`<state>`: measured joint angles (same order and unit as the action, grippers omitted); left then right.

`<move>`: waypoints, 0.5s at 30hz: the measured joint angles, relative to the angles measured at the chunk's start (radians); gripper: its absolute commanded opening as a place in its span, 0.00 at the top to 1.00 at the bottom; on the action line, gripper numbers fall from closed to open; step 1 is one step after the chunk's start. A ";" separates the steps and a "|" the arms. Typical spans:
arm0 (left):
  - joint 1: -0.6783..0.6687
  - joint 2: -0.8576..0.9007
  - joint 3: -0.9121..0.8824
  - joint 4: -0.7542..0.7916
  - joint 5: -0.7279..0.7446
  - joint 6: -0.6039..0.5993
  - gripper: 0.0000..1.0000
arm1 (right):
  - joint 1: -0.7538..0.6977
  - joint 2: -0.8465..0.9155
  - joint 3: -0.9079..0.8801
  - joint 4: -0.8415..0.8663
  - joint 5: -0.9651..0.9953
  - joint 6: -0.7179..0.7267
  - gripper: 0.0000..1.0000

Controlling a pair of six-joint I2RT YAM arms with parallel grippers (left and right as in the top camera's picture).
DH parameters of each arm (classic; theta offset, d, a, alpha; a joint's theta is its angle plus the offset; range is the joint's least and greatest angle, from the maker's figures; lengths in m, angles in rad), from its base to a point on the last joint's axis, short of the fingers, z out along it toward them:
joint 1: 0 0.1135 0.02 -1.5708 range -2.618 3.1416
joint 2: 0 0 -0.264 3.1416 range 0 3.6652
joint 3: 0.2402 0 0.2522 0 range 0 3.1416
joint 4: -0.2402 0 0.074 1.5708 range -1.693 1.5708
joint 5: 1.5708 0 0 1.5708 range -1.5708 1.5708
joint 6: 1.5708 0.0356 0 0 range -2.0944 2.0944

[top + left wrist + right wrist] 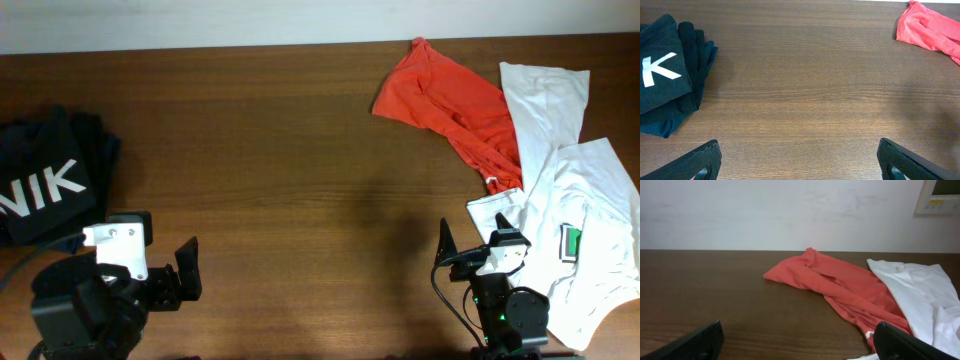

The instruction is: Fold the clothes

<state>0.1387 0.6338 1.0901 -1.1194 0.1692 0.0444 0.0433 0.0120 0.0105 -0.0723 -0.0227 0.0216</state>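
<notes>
Honestly, both tools are spread wide with nothing in them. The left tool [802,167] hangs over the surface [300,180] near the black T-shirt with white letters [45,185], which is bundled at the left edge, and the right tool [802,347] faces the crumpled orange-red T-shirt [450,100], which touches the white T-shirt [570,180] at far right. It all looks light, soft and floppy, so I'd pinch a hem or shoulder edge, not the bunched middle, and expect it to drape and drag.

We count one black lettered shirt [45,185] far left, one orange shirt [450,95] upper right, and white shirts [545,110] at the right edge, one or two. Two grippers: left gripper [800,162], right gripper [800,342].
</notes>
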 measured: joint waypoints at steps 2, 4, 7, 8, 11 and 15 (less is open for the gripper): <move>0.000 0.000 0.000 0.000 0.000 0.000 0.01 | 0.000 0.000 0.000 0.000 0.000 0.000 0.01; 0.000 0.000 0.000 0.000 0.000 0.000 0.01 | 0.000 0.000 0.000 0.000 0.000 0.000 0.01; 0.000 0.000 0.000 0.000 0.000 0.000 0.01 | 0.000 0.000 0.000 0.000 0.000 0.000 0.01; 0.000 0.000 0.000 0.000 0.000 0.000 0.01 | 0.000 0.000 0.000 0.000 0.000 0.000 0.02; 0.000 0.000 0.000 -0.001 0.000 0.000 0.01 | 0.000 0.000 0.000 0.000 0.000 0.000 0.01; 0.000 -0.032 -0.002 -0.046 -0.006 0.000 0.01 | 0.000 0.000 0.000 0.000 0.000 0.000 0.01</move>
<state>0.1383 0.6022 1.0882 -1.1652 0.1627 0.0444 0.0433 0.0120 0.0105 -0.0723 -0.0223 0.0212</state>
